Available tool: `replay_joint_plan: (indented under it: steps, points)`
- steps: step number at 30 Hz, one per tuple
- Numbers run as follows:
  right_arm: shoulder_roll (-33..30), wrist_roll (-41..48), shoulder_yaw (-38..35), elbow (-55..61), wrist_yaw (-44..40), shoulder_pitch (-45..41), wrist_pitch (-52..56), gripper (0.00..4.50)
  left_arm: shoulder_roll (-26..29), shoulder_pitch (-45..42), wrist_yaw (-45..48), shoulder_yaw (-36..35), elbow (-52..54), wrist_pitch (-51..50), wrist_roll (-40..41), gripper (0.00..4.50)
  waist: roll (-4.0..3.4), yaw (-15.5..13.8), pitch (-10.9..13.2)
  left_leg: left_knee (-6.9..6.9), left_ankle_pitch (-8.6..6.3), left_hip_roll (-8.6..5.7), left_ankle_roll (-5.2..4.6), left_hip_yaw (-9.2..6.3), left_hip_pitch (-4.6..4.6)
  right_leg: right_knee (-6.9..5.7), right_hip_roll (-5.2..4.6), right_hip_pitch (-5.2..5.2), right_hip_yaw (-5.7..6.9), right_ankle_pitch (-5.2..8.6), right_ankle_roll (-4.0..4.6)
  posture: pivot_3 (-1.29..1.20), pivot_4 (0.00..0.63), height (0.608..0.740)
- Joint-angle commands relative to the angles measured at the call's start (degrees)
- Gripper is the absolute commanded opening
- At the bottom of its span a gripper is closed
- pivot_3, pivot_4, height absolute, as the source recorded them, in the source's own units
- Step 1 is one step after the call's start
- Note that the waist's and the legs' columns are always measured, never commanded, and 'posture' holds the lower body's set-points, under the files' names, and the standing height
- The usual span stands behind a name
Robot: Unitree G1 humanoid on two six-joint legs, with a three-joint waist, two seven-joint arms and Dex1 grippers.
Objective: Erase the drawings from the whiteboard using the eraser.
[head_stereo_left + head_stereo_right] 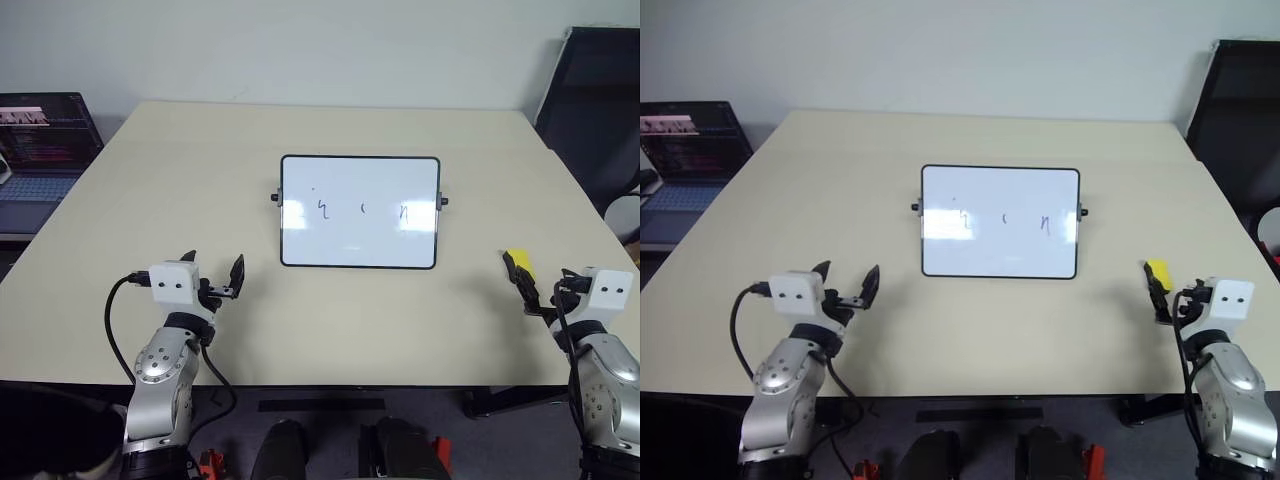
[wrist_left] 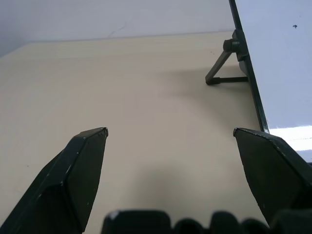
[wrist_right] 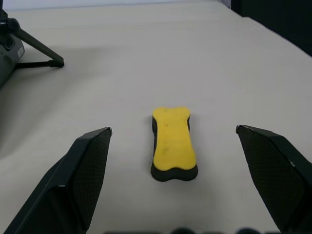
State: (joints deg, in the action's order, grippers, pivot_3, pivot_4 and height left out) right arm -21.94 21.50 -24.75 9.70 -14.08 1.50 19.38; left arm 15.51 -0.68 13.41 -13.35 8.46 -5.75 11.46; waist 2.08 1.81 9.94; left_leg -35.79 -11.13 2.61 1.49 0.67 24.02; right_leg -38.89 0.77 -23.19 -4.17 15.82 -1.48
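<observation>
The whiteboard [image 1: 360, 250] stands tilted on its stand at the middle of the table. Three small dark drawings [image 1: 322, 208] run in a row across its white face. The eraser [image 1: 517, 261], a small yellow block with a dark underside, lies flat on the table to the board's right. My right gripper [image 1: 545, 285] is open just in front of it. In the right wrist view the eraser [image 3: 173, 144] lies ahead, between the lines of the two spread fingers [image 3: 83, 170], untouched. My left gripper [image 1: 214, 260] is open and empty over the table, in front of the board's left edge [image 2: 248, 83].
The beige table [image 1: 200, 160] carries only the board and eraser. An open laptop [image 1: 40, 140] sits on a surface off the table's left side. A black chair [image 1: 600, 110] stands at the back right, near the table's corner.
</observation>
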Motion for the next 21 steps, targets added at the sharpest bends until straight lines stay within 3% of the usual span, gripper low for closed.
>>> replay_joint_plan:
  steps: [1,21]
  points:
    - [0.12,0.57,-1.46,2.87,0.89,0.36,-0.45,4.49,0.07,-1.18,0.21,0.16,0.66,0.44,0.32,4.5,0.0,0.01,0.0,0.0,0.0,0.0,0.0,0.0,0.0,0.0,0.0,0.0,0.0,0.0,0.0,0.0,0.15,0.74]
    - [2.37,1.06,-1.68,5.9,2.04,5.76,-0.04,4.49,2.71,-6.14,3.17,-0.84,-1.78,-1.42,1.12,4.5,0.0,0.03,0.0,0.0,-0.01,0.01,0.02,0.0,0.0,0.0,0.01,0.0,0.0,0.04,0.02,0.0,0.15,0.74]
